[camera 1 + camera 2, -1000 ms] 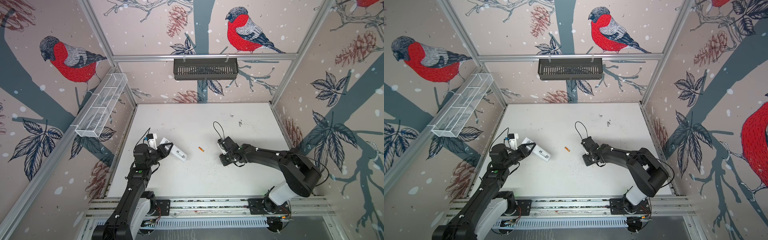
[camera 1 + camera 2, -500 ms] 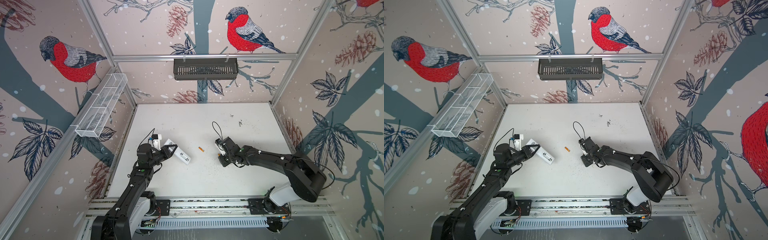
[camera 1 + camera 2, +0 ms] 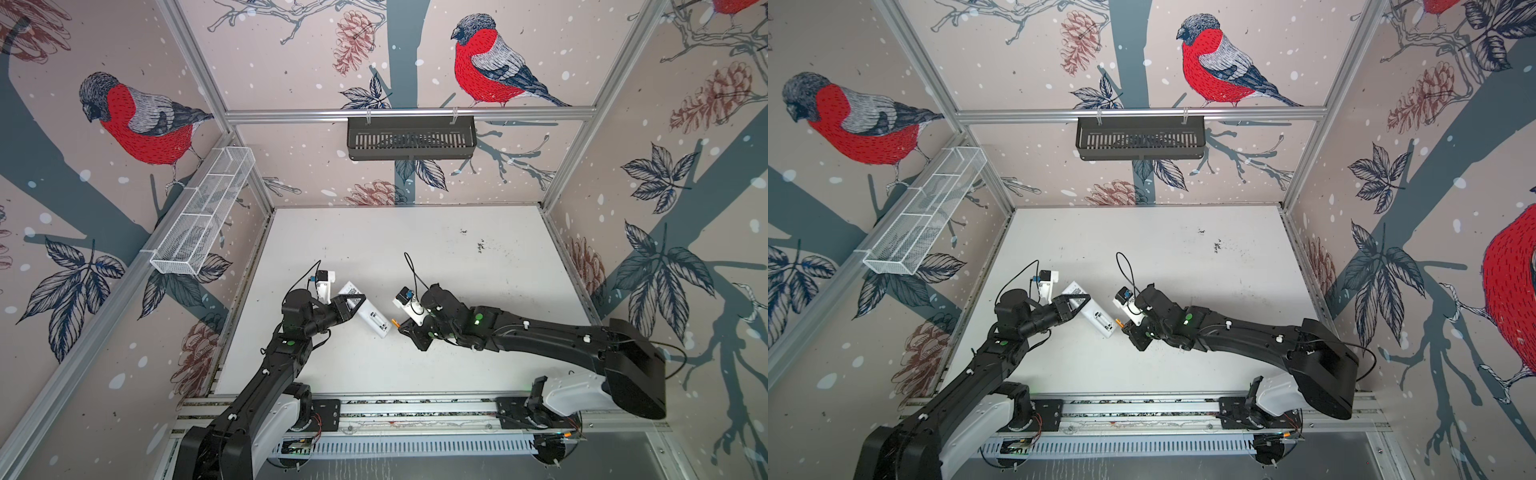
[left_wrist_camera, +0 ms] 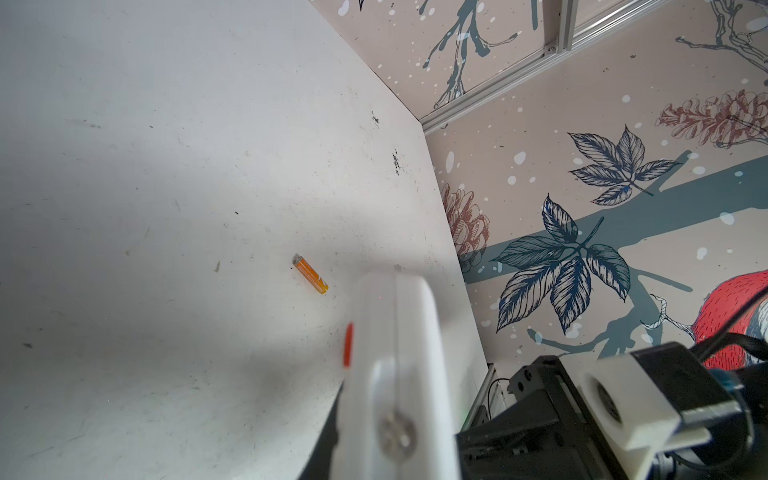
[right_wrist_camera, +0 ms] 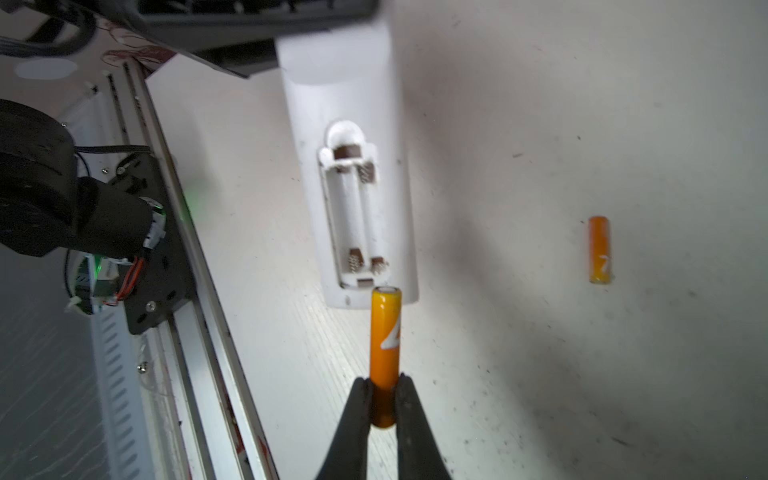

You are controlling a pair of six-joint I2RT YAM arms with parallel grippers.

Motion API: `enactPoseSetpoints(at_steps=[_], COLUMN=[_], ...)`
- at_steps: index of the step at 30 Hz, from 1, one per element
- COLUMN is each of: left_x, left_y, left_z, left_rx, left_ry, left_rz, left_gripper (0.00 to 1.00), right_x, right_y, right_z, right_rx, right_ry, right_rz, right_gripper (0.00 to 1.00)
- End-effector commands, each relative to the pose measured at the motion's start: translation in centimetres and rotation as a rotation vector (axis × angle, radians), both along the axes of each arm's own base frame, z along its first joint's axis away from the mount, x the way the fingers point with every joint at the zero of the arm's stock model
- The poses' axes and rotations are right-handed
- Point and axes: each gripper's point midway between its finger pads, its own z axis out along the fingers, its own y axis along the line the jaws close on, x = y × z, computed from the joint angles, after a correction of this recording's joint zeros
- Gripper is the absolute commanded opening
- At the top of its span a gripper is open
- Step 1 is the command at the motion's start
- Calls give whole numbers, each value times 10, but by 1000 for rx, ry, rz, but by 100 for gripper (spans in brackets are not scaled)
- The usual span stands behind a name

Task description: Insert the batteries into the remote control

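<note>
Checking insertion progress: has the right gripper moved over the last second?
Yes. The right gripper, shut on a battery, has shifted left, toward the remote control.

Free tabletop (image 3: 415, 249) beyond remote control (image 3: 372, 318)

left gripper (image 3: 354, 301) holding remote control (image 3: 372, 321), right gripper (image 3: 401, 328) holding battery (image 3: 394, 322)

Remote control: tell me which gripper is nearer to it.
Left. The left gripper is clamped on the remote control; the right gripper holds a battery just off its compartment end.
</note>
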Motion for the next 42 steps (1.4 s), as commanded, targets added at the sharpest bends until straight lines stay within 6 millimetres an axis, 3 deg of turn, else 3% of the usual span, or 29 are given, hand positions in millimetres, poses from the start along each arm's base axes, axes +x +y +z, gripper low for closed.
enactPoseSetpoints(at_steps=[1,4,14,42], left_x=[1,3,1,0], left_y=[-3,-2,-2,-10], left_z=[15,14,12,-4], left_rx=[-21,-11,-10,-49], left_ry=[-69,-70,-58,53], left_rz=[-19,-5,-8,-59], left_gripper=[0,0,0,0], right_x=[-5,-5,16,37], right_y=[18,26,22,30], right_z=[9,5,-20,-21], right_rx=[36,16,-111,-193], right_ry=[41,58,125,108], right_rz=[-2,-17,-163,-216], right_gripper=[9,9,9,13])
